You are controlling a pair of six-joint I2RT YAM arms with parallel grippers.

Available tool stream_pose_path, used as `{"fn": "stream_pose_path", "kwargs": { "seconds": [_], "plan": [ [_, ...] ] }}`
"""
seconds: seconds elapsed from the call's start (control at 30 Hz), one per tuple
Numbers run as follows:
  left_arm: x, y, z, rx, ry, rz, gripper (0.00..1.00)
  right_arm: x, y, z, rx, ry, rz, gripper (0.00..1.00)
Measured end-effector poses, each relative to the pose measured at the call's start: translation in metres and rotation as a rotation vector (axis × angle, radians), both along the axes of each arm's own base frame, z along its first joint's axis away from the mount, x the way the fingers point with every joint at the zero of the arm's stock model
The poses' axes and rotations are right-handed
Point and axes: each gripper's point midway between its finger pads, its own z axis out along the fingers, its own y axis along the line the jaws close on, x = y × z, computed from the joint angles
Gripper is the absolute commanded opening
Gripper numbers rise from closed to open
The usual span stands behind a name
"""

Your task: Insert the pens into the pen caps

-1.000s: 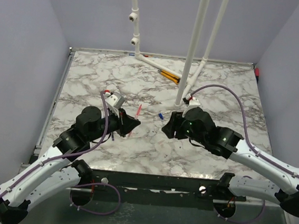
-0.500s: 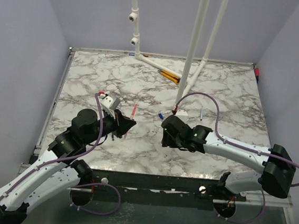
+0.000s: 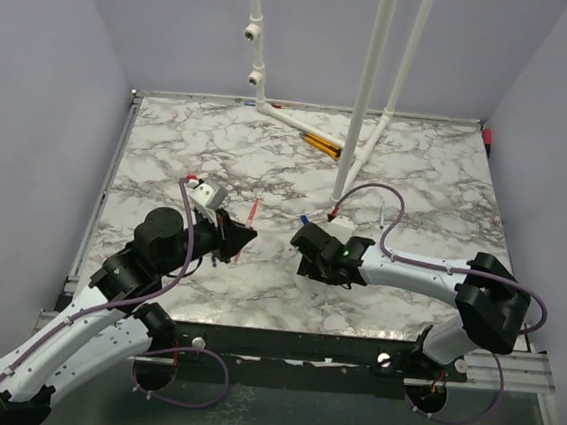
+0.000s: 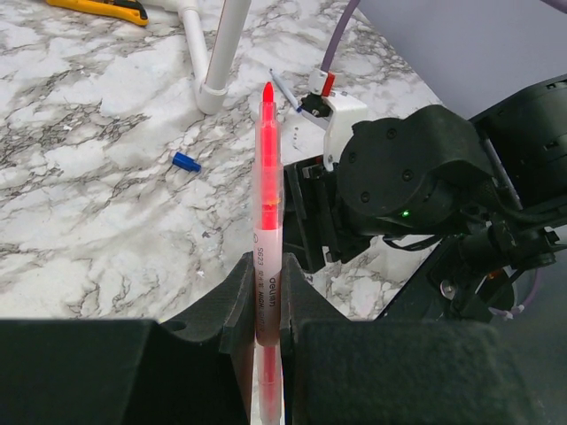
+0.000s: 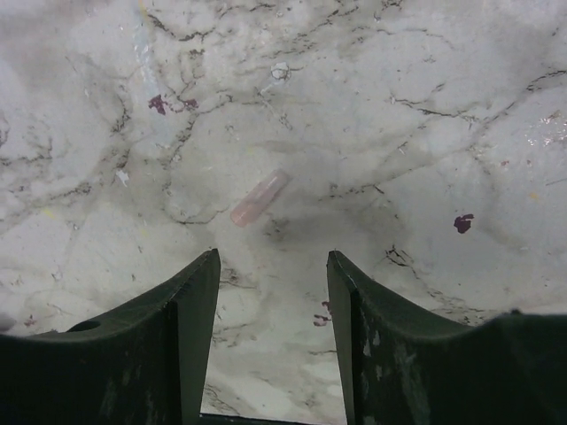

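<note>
My left gripper [image 3: 242, 236] [image 4: 264, 270] is shut on the pink-red pen [image 4: 267, 190], which it holds above the table with the tip pointing up and away; the pen also shows in the top view [image 3: 253, 212]. My right gripper [image 3: 302, 257] [image 5: 273, 270] is open and empty, pointing down close over the marble. A pale pink-red cap [image 5: 260, 197] lies on the table just beyond its fingertips, a little left of the gap. A blue cap [image 4: 185, 162] [image 3: 305, 218] lies loose between the arms. A thin clear-barrelled pen [image 4: 283, 87] [image 3: 379, 218] lies behind the right wrist. A dark pen or cap shows on the table under the left gripper.
A white pipe frame [image 3: 359, 109] stands at the back middle, one foot [image 4: 213, 93] close to the blue cap. Thick orange-and-black sticks [image 3: 321, 143] [image 4: 99, 7] lie beside its base. The right arm's purple cable [image 3: 412, 235] loops over the table.
My right arm has stretched out lower and brought its open gripper straight down toward the table. My left gripper, still holding the pen, has drawn back slightly.
</note>
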Motion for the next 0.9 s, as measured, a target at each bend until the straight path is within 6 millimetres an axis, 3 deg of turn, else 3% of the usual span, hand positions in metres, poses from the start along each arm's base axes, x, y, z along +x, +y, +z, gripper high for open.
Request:
{"fn": "stream_pose_path", "kwargs": {
  "seconds": [0.33, 0.9],
  "plan": [
    [-0.001, 0.001, 0.003, -0.004, -0.012, -0.001, 0.00, 0.023, 0.019, -0.004, 0.009, -0.019, -0.151, 0.46],
    [-0.001, 0.001, 0.002, -0.001, -0.015, -0.002, 0.00, 0.025, 0.017, -0.020, -0.028, 0.002, -0.196, 0.40]
  ]
}}
